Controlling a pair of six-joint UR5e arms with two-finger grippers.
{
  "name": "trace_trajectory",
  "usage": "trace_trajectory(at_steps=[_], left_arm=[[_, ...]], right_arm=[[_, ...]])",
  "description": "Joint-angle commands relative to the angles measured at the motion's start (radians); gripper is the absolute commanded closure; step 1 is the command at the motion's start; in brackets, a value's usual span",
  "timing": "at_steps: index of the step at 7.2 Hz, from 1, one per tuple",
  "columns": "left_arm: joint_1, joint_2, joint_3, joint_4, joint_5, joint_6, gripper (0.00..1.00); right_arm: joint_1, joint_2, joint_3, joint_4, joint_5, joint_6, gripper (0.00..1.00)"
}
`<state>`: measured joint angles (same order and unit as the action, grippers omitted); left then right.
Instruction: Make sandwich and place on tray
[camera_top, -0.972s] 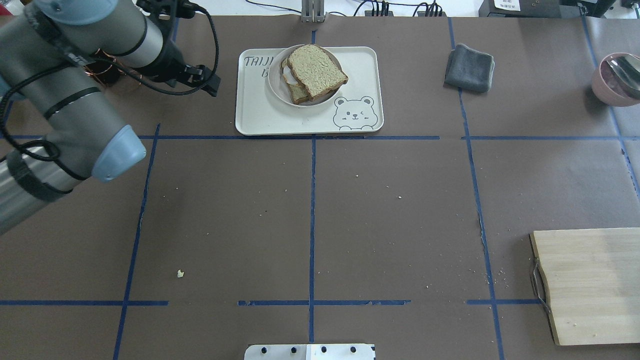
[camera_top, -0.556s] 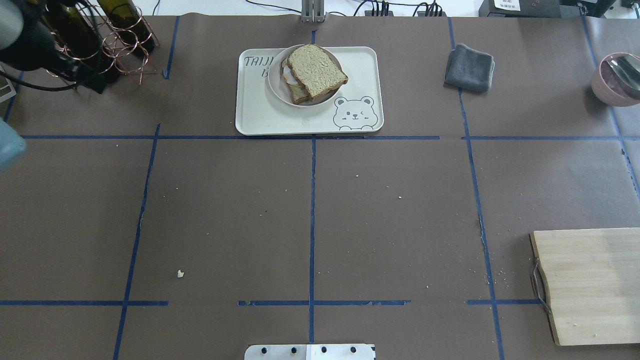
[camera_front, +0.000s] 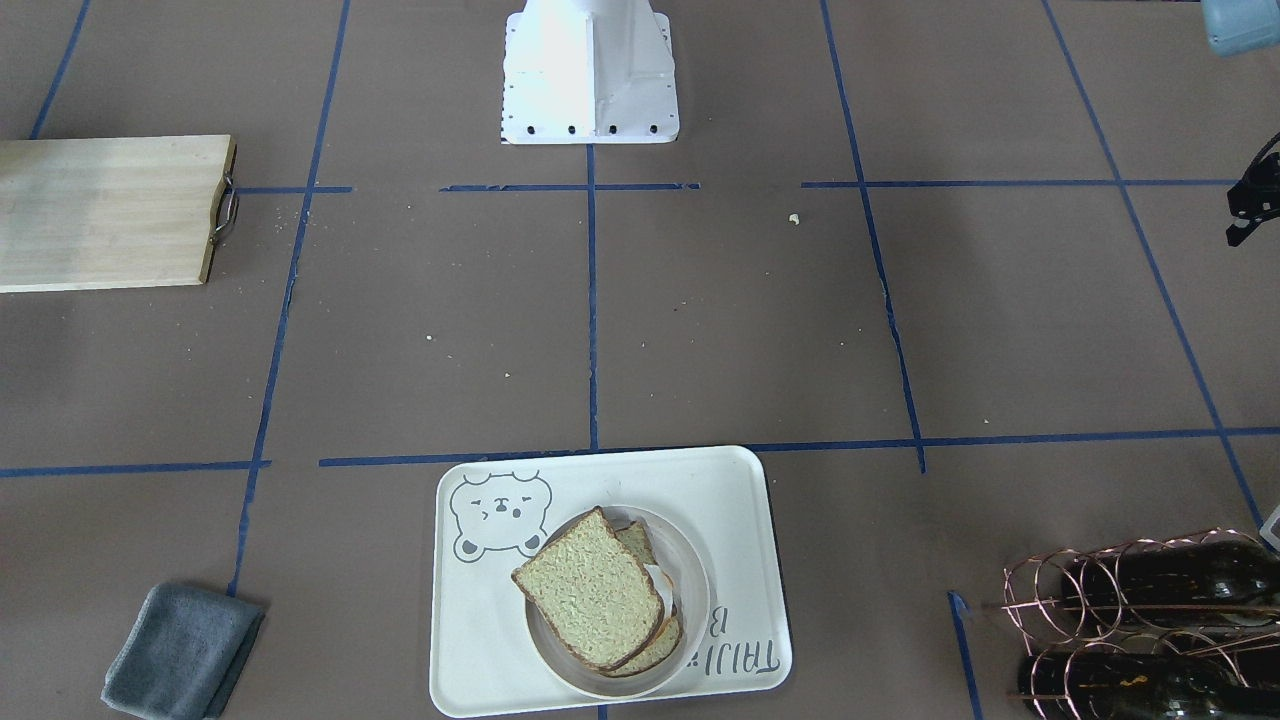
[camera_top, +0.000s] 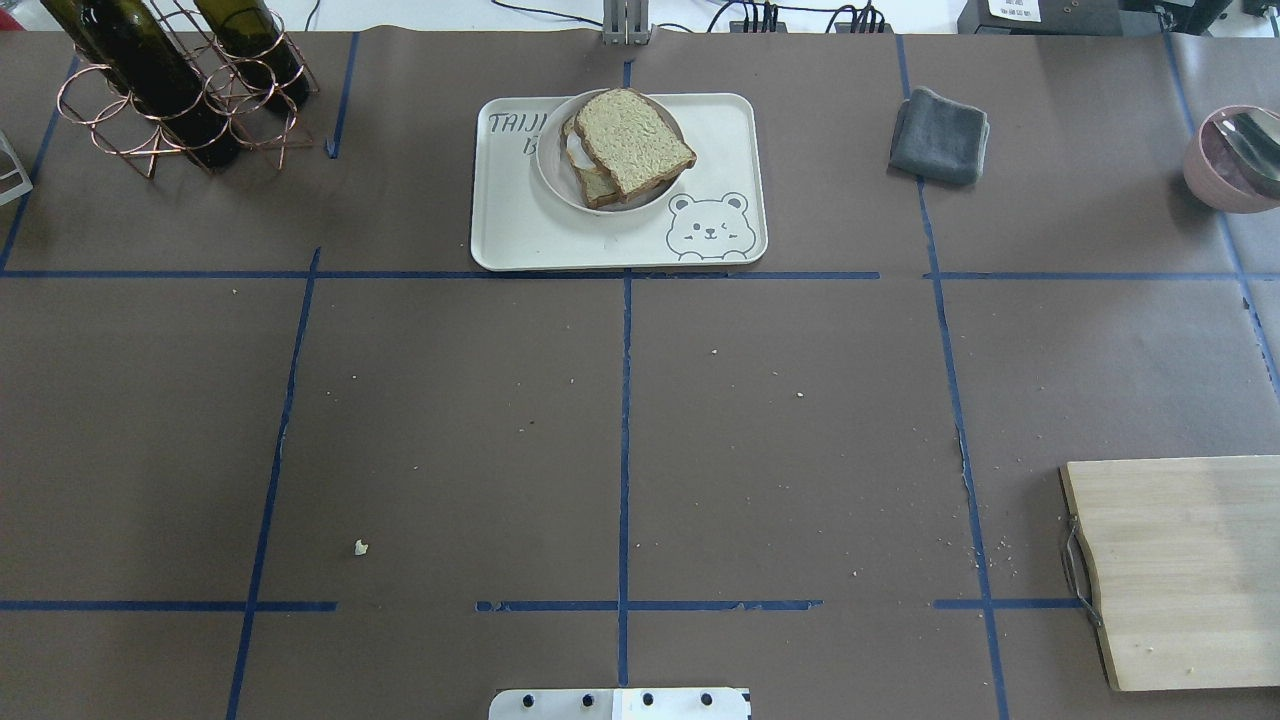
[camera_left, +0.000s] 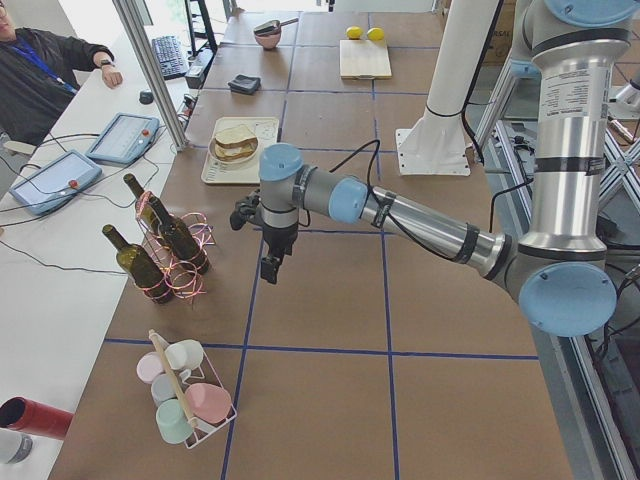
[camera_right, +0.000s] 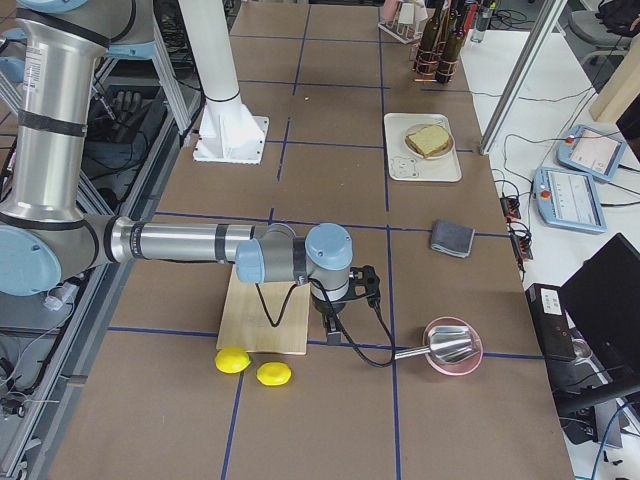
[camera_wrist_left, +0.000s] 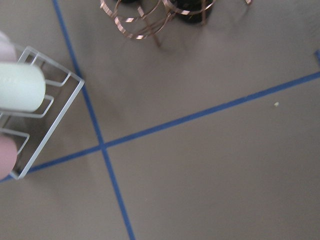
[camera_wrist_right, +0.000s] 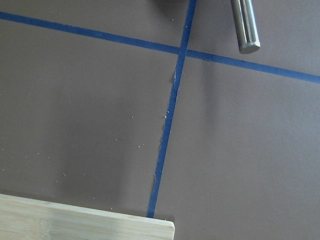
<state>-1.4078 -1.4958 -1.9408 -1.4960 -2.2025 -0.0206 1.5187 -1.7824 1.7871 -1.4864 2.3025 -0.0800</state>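
Note:
The sandwich (camera_top: 632, 140) is two bread slices with a sliver of white egg between them. It lies in a round white bowl (camera_top: 556, 188) on the cream bear tray (camera_top: 520, 235) at the far middle of the table. It also shows in the front-facing view (camera_front: 590, 590) on the tray (camera_front: 480, 650). My left gripper (camera_left: 270, 272) hangs over bare table near the wine rack, far from the tray. My right gripper (camera_right: 333, 335) hangs beside the cutting board. Both are open. No fingers show in the wrist views.
A copper rack of wine bottles (camera_top: 170, 90) stands at the far left. A grey cloth (camera_top: 940, 135), a pink bowl with a spoon (camera_top: 1235, 160) and a wooden cutting board (camera_top: 1190, 570) lie on the right. Two lemons (camera_right: 250, 365) and a cup rack (camera_left: 185, 395) lie at the table ends.
My left arm has drawn back to the left and out of the overhead view, uncovering the wine rack. The sandwich and tray have not moved.

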Motion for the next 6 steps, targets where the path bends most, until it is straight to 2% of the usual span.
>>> trace_trajectory(at_steps=[1, 2, 3, 6], left_arm=[[-0.092, 0.08, 0.04, -0.003, -0.034, 0.13, 0.0], [-0.123, 0.129, 0.055, -0.006, -0.133, 0.186, 0.0], [-0.149, 0.165, 0.054, -0.004, -0.16, 0.25, 0.0], [-0.169, 0.143, 0.059, 0.006, -0.141, 0.252, 0.0]], right_arm=[[0.0, -0.002, 0.0, -0.002, 0.002, 0.0, 0.0], [0.0, -0.002, 0.0, -0.002, 0.002, 0.002, 0.0], [0.0, -0.002, 0.0, -0.002, 0.002, 0.002, 0.0], [0.0, 0.003, 0.006, -0.006, 0.005, -0.001, 0.0]])
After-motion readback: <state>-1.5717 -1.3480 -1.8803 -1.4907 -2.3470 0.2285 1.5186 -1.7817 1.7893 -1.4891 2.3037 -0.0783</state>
